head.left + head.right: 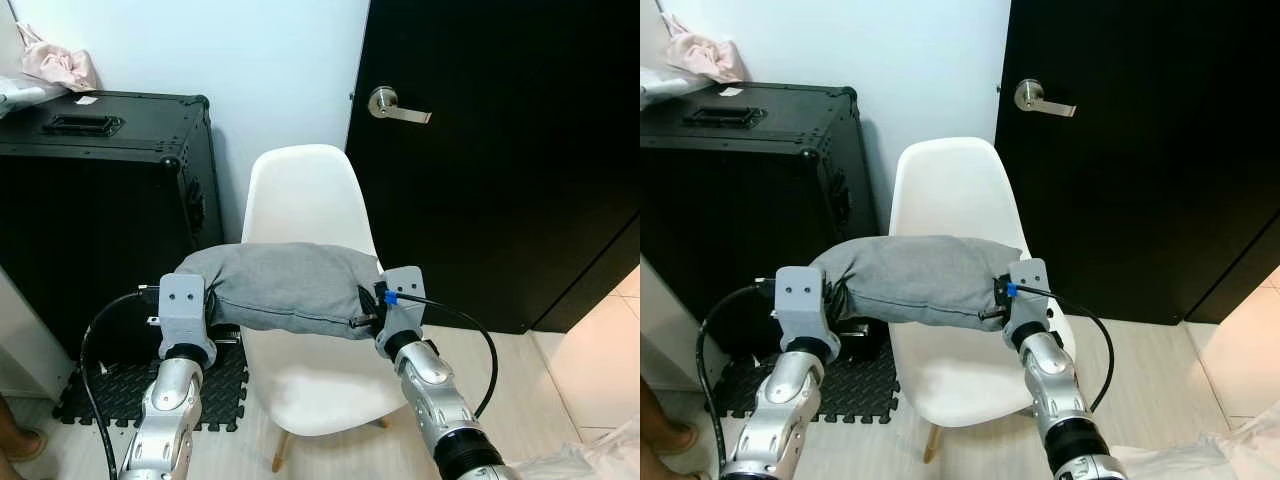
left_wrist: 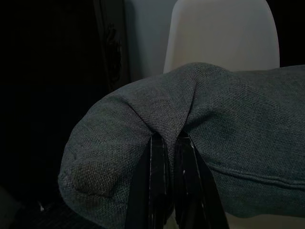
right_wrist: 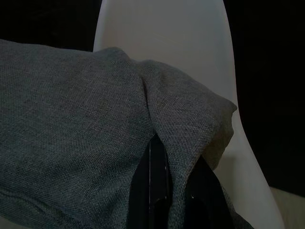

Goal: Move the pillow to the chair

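A grey pillow [image 1: 285, 288], long and plump with a coarse woven cover and a stitched seam along its lower edge, hangs in the air above the seat of a white moulded chair [image 1: 305, 195], stretched crosswise in front of the chair's back. Its cloth bunches into deep folds at each end where the robot pinches it.

The left gripper [image 2: 170, 145] is closed on a fold of fabric at the pillow's left end; the right gripper [image 3: 178, 155] is clamped the same way on the right end, the cloth drawn down between its black fingers. Both wrist views are dim, so how deep the fingers bite is hard to judge.

The chair stands on pale wooden legs on a light tiled floor [image 1: 590, 370], its back towards a white wall [image 1: 270, 60]. To its left sits a large black equipment case [image 1: 95, 200] with a crumpled pink cloth [image 1: 60, 62] on top and a black foam mat [image 1: 150, 390] at its foot. To the right is a black door [image 1: 500, 150] with a silver lever handle [image 1: 395, 105].
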